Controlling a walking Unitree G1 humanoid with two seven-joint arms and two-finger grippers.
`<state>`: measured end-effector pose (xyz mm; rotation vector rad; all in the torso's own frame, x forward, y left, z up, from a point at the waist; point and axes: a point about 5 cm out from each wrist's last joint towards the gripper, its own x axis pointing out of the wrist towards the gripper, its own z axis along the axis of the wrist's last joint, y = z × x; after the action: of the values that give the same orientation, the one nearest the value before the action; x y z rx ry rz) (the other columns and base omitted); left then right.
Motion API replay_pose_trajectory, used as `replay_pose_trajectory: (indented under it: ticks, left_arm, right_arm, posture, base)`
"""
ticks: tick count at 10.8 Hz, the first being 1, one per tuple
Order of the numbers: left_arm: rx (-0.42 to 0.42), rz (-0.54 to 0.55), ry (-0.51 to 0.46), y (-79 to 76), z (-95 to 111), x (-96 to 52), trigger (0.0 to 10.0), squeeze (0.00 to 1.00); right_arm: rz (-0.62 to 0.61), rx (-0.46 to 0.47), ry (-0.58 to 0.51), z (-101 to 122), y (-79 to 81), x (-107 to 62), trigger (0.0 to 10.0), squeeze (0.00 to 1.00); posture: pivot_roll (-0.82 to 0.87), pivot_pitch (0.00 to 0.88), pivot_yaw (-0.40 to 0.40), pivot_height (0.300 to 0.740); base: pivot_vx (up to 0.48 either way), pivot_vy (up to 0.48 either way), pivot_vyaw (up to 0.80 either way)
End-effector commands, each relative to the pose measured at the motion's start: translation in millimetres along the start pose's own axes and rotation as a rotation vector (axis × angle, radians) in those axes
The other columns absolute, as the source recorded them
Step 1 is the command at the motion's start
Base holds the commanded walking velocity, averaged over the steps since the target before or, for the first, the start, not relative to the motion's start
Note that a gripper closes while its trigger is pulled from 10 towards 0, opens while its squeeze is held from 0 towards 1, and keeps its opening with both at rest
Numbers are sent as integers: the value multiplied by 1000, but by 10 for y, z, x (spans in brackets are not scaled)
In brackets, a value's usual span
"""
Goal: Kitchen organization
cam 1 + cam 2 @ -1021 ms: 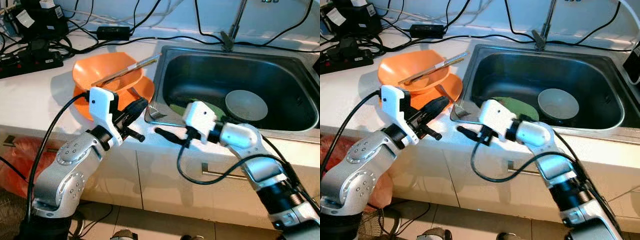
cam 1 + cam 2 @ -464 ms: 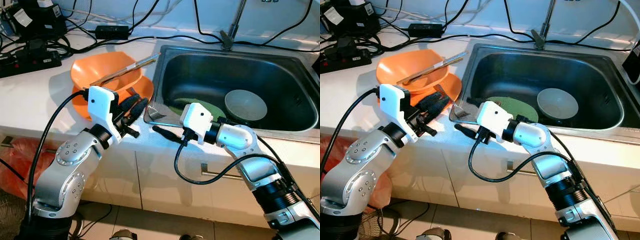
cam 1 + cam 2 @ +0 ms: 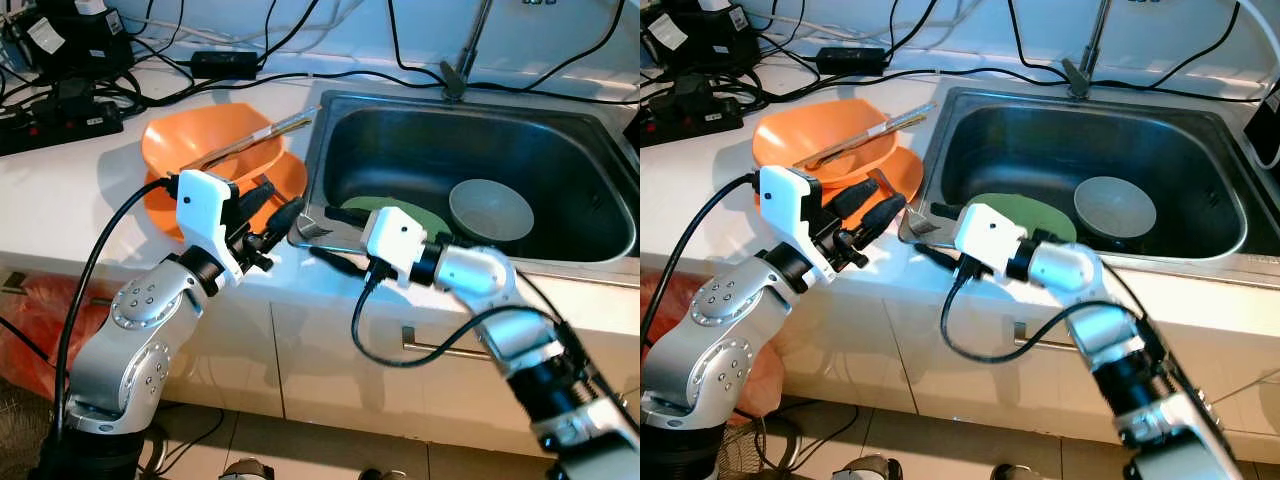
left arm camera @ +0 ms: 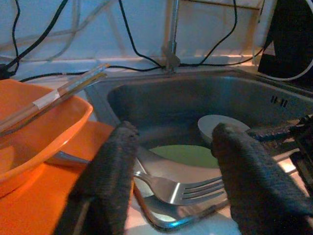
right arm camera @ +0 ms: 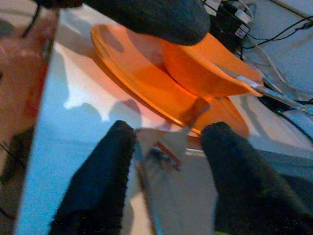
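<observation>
Right, we are leaning over the white counter, and both arms are up at the near left corner of the steel sink. Our left gripper sits just off the orange plate, fingers spread apart with nothing between them; in the left wrist view the two dark fingers stand either side of the fork. That fork lies with its handle on the orange plate and its tines out over the sink's corner rim, at about three o'clock from the plate. Our right gripper comes in from the other side, pointing toward nine o'clock, its fingers parted too and empty; one runs along the counter edge, the other sits above the sink corner. In the right wrist view its fingertips frame the fork's head against the plate.

On the plate sits an orange bowl, tilted, with a pair of chopsticks laid across its rim, tips reaching toward the sink at two o'clock. Down in the basin we have a green plate at the left and a pale grey bowl just beside it at three o'clock. The faucet rises at twelve o'clock behind the basin. Black cables and a power strip crowd the back of the counter at eleven o'clock.
</observation>
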<state>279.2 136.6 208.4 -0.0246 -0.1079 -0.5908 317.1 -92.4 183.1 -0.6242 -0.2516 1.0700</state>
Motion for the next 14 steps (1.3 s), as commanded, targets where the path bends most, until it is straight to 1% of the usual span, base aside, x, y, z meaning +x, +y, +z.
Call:
replay_pose_trajectory:
  ticks: [1,4,6,7,8,9,11,12,13,14]
  left_arm:
    - [27,-21,-5,-31,35,8,10000,0]
    - [32,-25,-3,-35,37,3,10000,0]
    - [30,-31,0,-54,29,-4,10000,0]
    - [27,-34,1,-66,26,-7,10000,0]
    - [24,-35,3,-74,21,-10,10000,0]
    - [21,-34,6,-81,12,-16,10000,0]
    - [21,-32,6,-82,13,-15,10000,0]
    - [20,-30,4,-79,16,-11,10000,0]
    - [19,-30,4,-82,15,-11,10000,0]
    - [17,-31,6,-96,2,-12,10000,0]
  right_arm:
    - [69,-98,25,-1,-14,4,10000,0]
    - [139,-163,42,-33,12,22,10000,0]
    - [176,-173,46,-92,47,37,10000,0]
    - [187,-170,43,-108,65,39,3765,0]
    - [189,-168,38,-104,72,49,0,0]
    - [183,-167,26,-94,76,70,0,0]
    - [167,-169,11,-80,75,91,7294,0]
    - [156,-171,7,-76,69,98,7686,0]
    - [148,-171,4,-72,69,105,10000,0]
    - [128,-166,-5,-63,70,130,9686,0]
  posture:
    - [158,105,-15,740]
    - [165,109,-19,740]
    - [166,112,-19,740]
    - [167,117,-25,740]
    - [167,117,-25,740]
    - [167,119,-25,740]
    - [166,120,-24,740]
    - [164,120,-23,740]
    - [162,120,-25,740]
    - [162,120,-25,740]
  base:
    - [0,0,0]
    - [0,0,0]
    - [0,0,0]
    - [0,0,0]
    - [0,0,0]
    - [0,0,0]
    - [0,0,0]
    - [0,0,0]
    - [0,0,0]
    - [0,0,0]
